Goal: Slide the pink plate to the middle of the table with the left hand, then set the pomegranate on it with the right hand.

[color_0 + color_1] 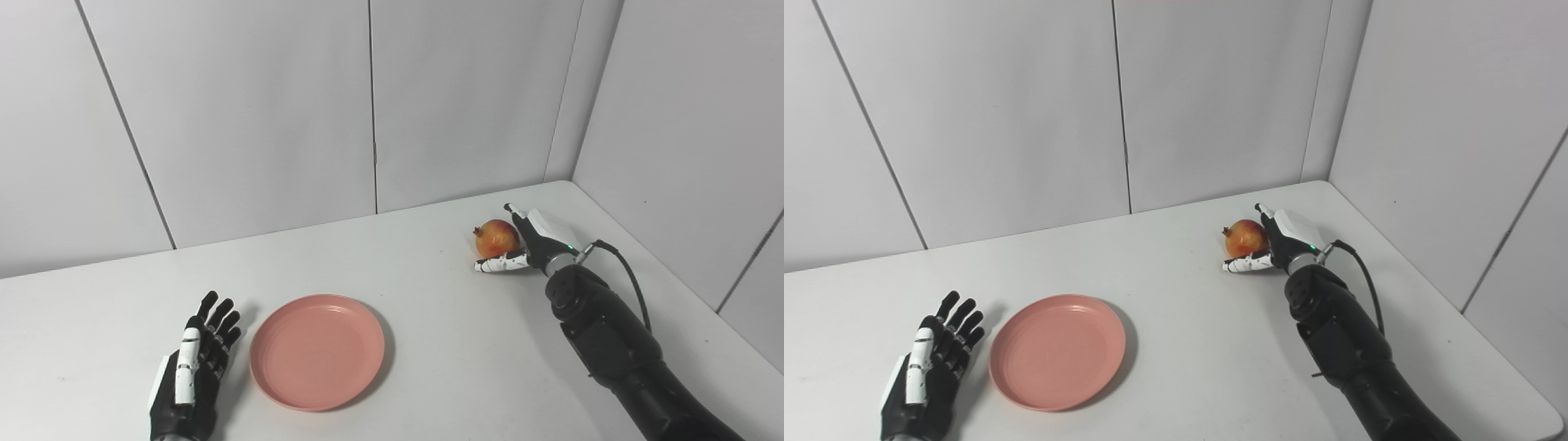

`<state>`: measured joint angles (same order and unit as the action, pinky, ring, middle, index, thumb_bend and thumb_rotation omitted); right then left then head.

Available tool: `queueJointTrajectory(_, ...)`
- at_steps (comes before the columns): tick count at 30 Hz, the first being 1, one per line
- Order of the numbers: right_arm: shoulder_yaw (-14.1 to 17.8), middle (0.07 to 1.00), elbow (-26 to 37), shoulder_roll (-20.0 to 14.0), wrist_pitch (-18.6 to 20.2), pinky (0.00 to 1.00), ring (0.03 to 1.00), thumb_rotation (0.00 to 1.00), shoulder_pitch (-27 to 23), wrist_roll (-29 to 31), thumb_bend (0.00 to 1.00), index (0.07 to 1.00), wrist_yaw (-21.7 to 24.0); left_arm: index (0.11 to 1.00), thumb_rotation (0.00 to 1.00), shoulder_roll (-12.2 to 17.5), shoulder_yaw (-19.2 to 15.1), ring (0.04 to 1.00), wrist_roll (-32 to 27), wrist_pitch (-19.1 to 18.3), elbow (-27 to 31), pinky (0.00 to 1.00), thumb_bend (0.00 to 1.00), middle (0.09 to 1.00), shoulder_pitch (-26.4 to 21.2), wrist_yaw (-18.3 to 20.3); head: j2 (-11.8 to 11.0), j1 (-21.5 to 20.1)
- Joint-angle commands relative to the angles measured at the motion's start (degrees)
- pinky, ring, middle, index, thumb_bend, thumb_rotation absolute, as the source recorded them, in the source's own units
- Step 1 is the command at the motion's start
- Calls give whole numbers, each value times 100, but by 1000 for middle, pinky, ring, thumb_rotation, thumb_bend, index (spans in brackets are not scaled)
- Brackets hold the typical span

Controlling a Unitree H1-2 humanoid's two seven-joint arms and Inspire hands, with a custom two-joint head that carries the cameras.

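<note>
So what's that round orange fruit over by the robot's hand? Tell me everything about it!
It's the pomegranate, round, orange-yellow with a reddish blush and smooth-looking skin. Its little crown sticks out sideways to the picture's left. It sits on the white table, far back on the right, well apart from the pink plate. The right hand is cupped against it, its thumb lying along the fruit's near side.

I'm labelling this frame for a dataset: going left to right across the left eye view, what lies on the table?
left hand → pink plate → pomegranate → right hand, whose fingers curl around the fruit on its right side.
</note>
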<state>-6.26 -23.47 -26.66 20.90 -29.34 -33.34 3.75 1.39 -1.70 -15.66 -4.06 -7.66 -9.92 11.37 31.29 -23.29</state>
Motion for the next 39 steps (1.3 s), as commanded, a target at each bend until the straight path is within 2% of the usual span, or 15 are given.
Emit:
queueJointTrajectory(1, 4, 940, 93, -119, -107, 796, 895, 417, -364, 9, 1000, 947, -134, 942, 1000, 35, 5, 942, -29, -159, -67, 961, 369, 943, 106, 37, 17, 9)
queueJointTrajectory(18, -133, 891, -154, -68, -282, 768, 856, 416, -477, 113, 983, 902, -418, 941, 1000, 63, 21, 938, -60, -212, -16, 960, 373, 940, 114, 41, 63, 20)
queueJointTrajectory(24, -112, 870, -256, -44, -244, 740, 829, 384, -527, 194, 903, 879, -463, 946, 1000, 67, 29, 943, -61, -195, -22, 966, 376, 945, 112, 53, 63, 20)
queueJointTrajectory(29, -23, 803, -342, 30, -188, 662, 756, 307, -584, 364, 796, 813, -515, 944, 1000, 70, 27, 943, -71, -208, -15, 967, 378, 945, 116, 58, 103, 41)
queueJointTrajectory(30, -44, 749, -335, 37, -142, 597, 693, 292, -598, 351, 766, 772, -506, 945, 1000, 67, 26, 943, -70, -215, -3, 967, 378, 945, 119, 52, 106, 47)
queueJointTrajectory(34, -126, 670, -284, 60, -20, 533, 617, 264, -642, 305, 700, 666, -442, 943, 1000, 59, 34, 939, -46, -250, 41, 958, 380, 942, 127, 25, 125, 65)
queueJointTrajectory(37, -162, 507, -267, 86, -52, 404, 464, 212, -647, 353, 575, 532, -378, 942, 1000, 46, 36, 938, -36, -274, 67, 957, 381, 941, 132, 5, 128, 75)
queueJointTrajectory(39, -189, 468, -277, 89, -118, 369, 422, 210, -646, 389, 515, 506, -330, 942, 1000, 40, 36, 939, -36, -277, 68, 960, 383, 942, 131, 2, 131, 79)
